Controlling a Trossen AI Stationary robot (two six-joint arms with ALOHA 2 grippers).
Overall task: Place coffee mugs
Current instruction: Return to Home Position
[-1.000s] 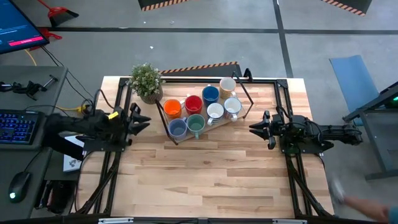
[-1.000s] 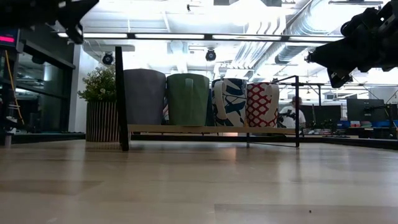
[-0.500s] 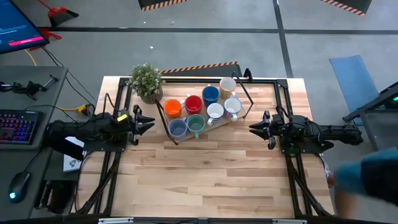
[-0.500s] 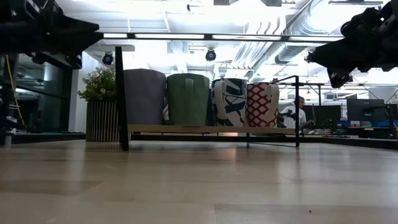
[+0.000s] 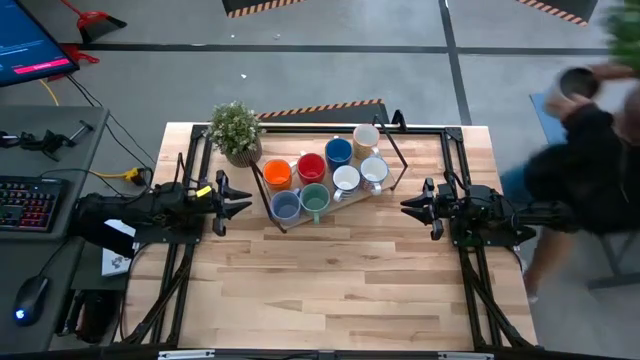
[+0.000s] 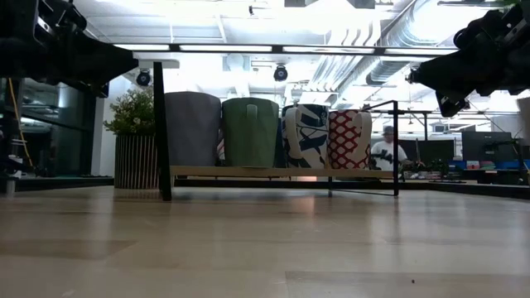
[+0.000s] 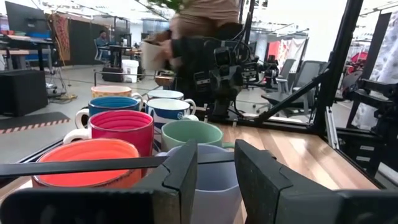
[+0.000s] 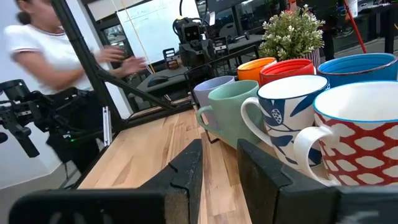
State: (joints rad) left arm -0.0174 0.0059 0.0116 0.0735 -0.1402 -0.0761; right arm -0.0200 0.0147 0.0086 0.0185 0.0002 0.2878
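Observation:
Eight mugs stand on a wooden tray (image 5: 350,196) inside a black wire rack at the table's far middle: orange (image 5: 277,173), red (image 5: 311,167), bright blue (image 5: 338,152), cream (image 5: 366,137), grey-blue (image 5: 286,206), green (image 5: 314,198) and two patterned white ones (image 5: 346,180) (image 5: 373,170). My left gripper (image 5: 240,201) is open, level, just left of the tray, and points at the grey-blue mug (image 7: 211,200) without touching it. My right gripper (image 5: 408,207) is open and hovers right of the rack, well above the table (image 6: 447,87).
A potted plant (image 5: 236,130) stands at the far left, beside the rack. Black frame tubes (image 5: 455,160) run along the table's sides. A person (image 5: 585,165) moves just beyond the right edge. Bare wood (image 5: 330,290) covers the near half.
My left gripper has come down and moved right, toward the grey-blue mug, staying open. The mugs have not moved. A person has walked in along the table's right side.

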